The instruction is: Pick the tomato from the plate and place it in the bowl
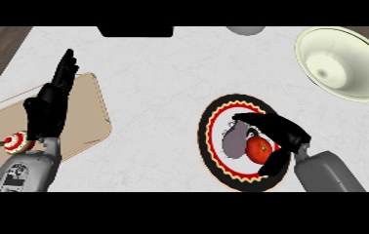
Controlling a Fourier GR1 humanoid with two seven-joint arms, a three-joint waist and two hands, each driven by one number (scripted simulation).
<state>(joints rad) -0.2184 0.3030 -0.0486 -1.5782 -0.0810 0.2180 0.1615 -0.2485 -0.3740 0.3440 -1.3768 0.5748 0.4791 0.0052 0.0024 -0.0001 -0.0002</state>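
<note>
- Right forearm (328, 172): grey, entered from the lower edge at about 5 o'clock of the view.
- Left forearm (29, 169): grey, entered at about 7 o'clock.
- Right hand (288, 135): black, its fingers arched over the tomato (258, 150) and its thumb curled beneath, so that the fruit sat enclosed between them.
- Tomato: red, over the inner field of the plate (202, 135), toward the plate's 4 o'clock. Whether it rested on the plate or was raised off it could not be told.
- Plate: round, with a black rim and a red zigzag band. A grey object lay on its centre, at the tomato's 9 o'clock.
- Small red-and-white striped object (14, 142): just beside the left wrist, at its 10 o'clock, kind unclear.
- Left hand (47, 108): at 9 o'clock of the view, fingers straight and together, pointing toward 12 o'clock, holding nothing.
- Cutting board (90, 106): tan, partly beneath the left hand.
- Counter (158, 82): pale and speckled.
- Bowl (338, 48): cream, at 1 o'clock from the plate, well apart from it.
- Dark object (135, 31) and grey rounded object (245, 29): at 12 o'clock, cut by the far edge.
</note>
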